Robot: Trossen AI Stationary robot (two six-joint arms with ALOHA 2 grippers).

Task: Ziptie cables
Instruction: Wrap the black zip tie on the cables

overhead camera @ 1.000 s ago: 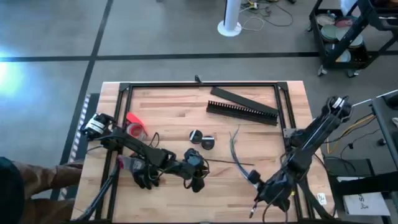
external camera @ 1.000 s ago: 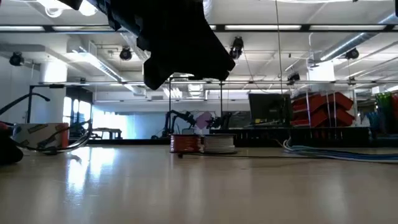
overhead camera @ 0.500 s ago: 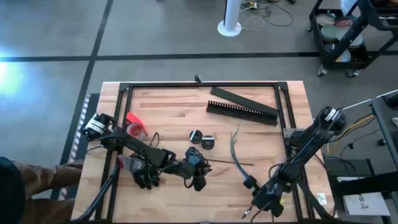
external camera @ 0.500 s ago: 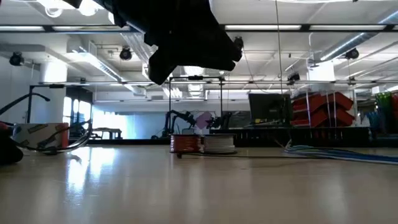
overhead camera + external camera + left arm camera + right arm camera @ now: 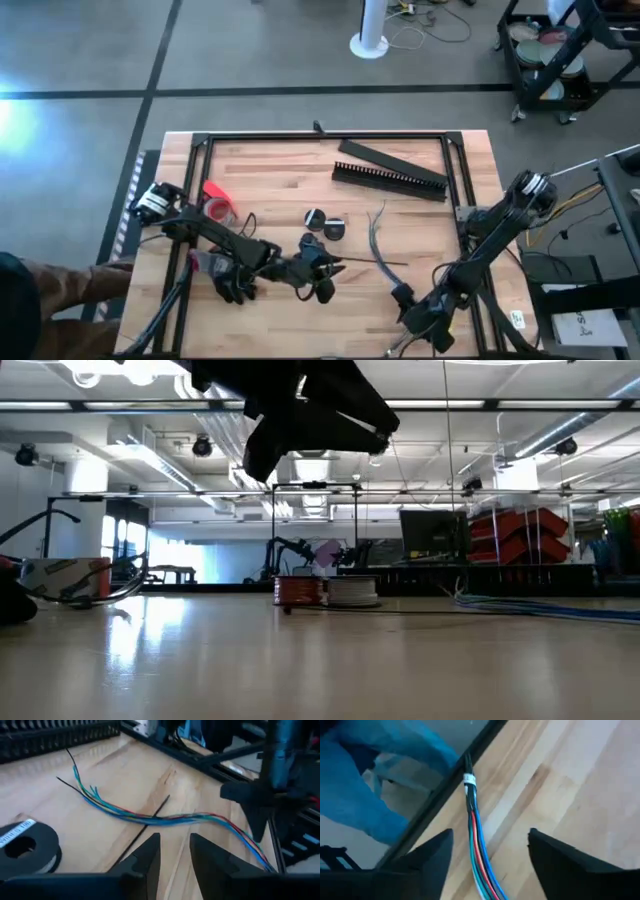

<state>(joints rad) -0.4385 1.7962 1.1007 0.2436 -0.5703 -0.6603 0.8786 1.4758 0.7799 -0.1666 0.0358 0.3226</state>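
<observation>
Down at the table's [image 5: 280, 185] near edge, the right gripper [image 5: 415, 330] sits low at the near right corner with its jaws apart, and the cables [image 5: 477, 852] run between them: a bundle of red, green and blue wires with a white band near the end, lying on the wood right by the black frame rail. Just left of centre, the left gripper [image 5: 318, 272] hovers near the front too, jaws apart with nothing between them. Right past its fingertips [image 5: 145, 857] the ziptie [image 5: 145, 827] lies flat on the wood, a thin black strip that crosses under the coloured wires. A bit farther back are two small round discs [image 5: 324, 224], close together. Over by the left side there's a red tape roll [image 5: 216, 203]. Farthest back, the comb-toothed duct [image 5: 390, 179] lies with a flat black bar [image 5: 383, 156] just behind it.
</observation>
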